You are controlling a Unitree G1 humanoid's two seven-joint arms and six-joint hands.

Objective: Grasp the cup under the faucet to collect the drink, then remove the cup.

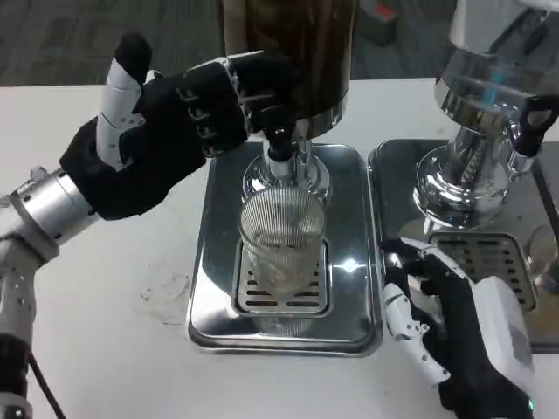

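A clear ribbed cup (281, 243) stands upright on the grate of the steel drip tray (354, 262), right under the faucet (279, 161) of the dark drink dispenser (293, 44). My left hand (166, 131) is raised at the left of the dispenser, its thumb sticking up and its fingers (249, 87) hooked over the top of the black faucet lever (278, 133). My right hand (450, 327) hovers low over the table, right of the tray, fingers spread and holding nothing, a short gap away from the cup. No stream of drink can be made out.
A second dispenser (476, 131) with a steel base and its own drip tray (489, 253) stands at the right, just beyond my right hand. Bare white table (113, 305) stretches to the left of the tray.
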